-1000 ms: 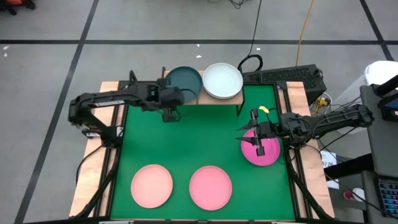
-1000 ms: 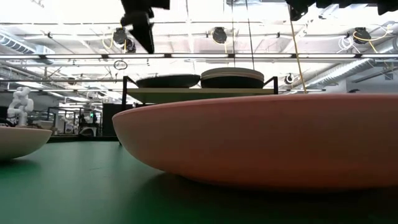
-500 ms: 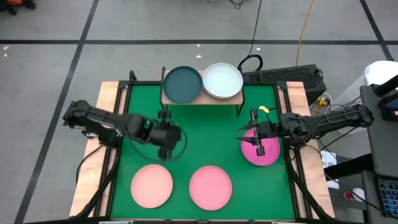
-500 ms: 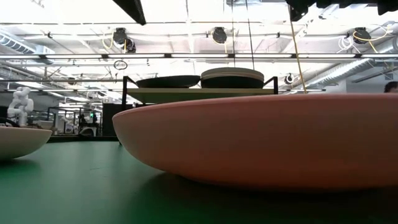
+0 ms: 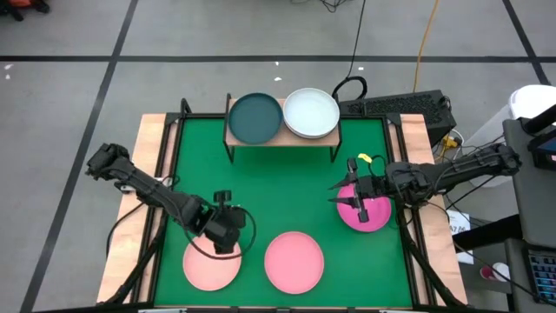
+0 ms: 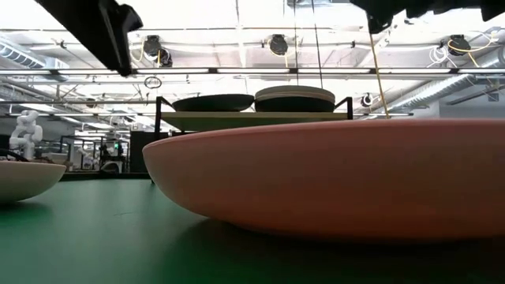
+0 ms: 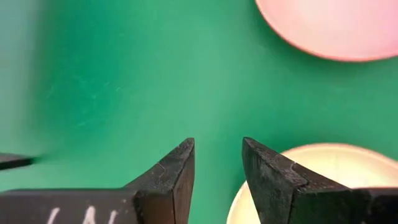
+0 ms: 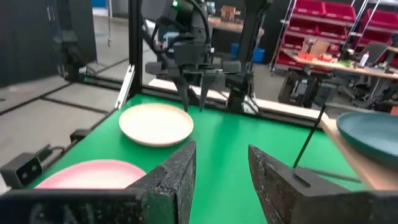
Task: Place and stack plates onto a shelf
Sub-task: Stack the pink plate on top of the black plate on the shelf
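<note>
The shelf stands at the mat's far edge. It carries a dark teal plate and a pale plate; in the low view the pale plate tops a small stack. On the green mat lie a light pink plate, a second pink plate and a magenta plate. My left gripper is open over the far rim of the light pink plate, touching nothing. My right gripper is open above the magenta plate.
The green mat covers the wooden table top between black side rails. A keyboard and cables lie beyond the far right corner. In the low view the near pink plate fills the foreground. Bare mat lies between shelf and plates.
My left gripper has swung from the shelf's front, by the teal plate, toward the table's near edge and now hangs over the left pink plate. The right gripper has stayed over the magenta plate. No plate has moved.
</note>
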{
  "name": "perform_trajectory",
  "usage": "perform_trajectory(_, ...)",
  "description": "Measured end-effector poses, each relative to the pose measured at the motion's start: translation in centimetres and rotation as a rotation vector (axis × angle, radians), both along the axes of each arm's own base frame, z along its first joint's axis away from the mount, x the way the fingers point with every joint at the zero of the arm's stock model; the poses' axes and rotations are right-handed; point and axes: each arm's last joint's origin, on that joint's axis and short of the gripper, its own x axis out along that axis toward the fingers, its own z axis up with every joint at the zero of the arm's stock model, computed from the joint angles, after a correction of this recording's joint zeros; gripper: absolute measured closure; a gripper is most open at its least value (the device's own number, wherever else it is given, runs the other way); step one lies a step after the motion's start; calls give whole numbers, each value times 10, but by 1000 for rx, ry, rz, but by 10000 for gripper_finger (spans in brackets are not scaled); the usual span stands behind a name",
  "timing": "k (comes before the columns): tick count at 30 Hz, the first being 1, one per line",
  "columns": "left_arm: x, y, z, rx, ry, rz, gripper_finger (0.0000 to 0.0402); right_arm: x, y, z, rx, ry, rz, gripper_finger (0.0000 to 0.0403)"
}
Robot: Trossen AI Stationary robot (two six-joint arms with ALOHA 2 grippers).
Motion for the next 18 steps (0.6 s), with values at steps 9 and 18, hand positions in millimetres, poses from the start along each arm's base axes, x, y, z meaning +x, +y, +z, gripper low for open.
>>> perform_trajectory(9, -6, 2, -6, 66, -424, -65, 261, 6, 1, -12, 35, 393, -95, 275)
perform_trajectory(18, -33, 28, -2, 91, -914, -49, 261, 7, 18, -34, 54, 861, -138, 275)
